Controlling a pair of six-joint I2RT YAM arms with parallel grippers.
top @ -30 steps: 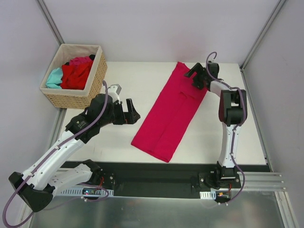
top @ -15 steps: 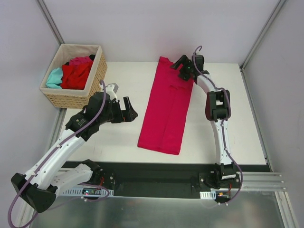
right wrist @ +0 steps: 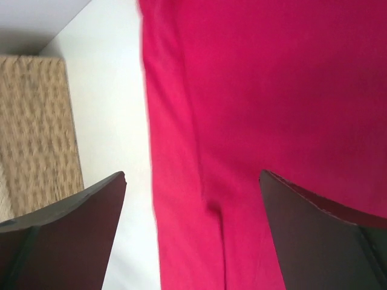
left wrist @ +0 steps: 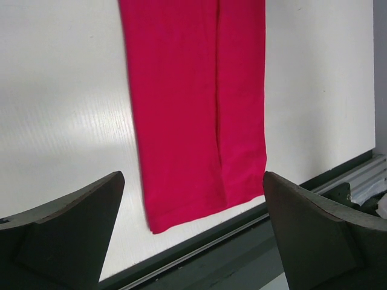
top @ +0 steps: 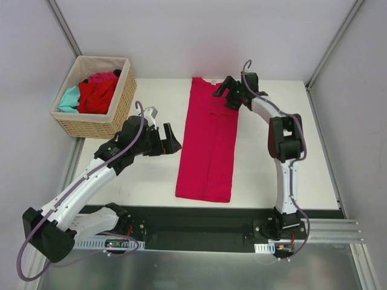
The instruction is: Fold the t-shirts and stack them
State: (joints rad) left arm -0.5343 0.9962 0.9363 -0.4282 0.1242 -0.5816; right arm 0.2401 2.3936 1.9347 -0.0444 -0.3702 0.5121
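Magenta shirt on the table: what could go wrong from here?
1. The right hand hangs open over the far end of the magenta shirt. It could pinch only the top layer and pull the folded strip open.
2. The strip's near end lies close to the front edge of the table. A pull toward the arms might drag it off.

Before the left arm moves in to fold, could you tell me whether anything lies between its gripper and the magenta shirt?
Nothing visible does. The open left gripper faces the left edge of the magenta shirt with only bare table between; the basket stands well aside.
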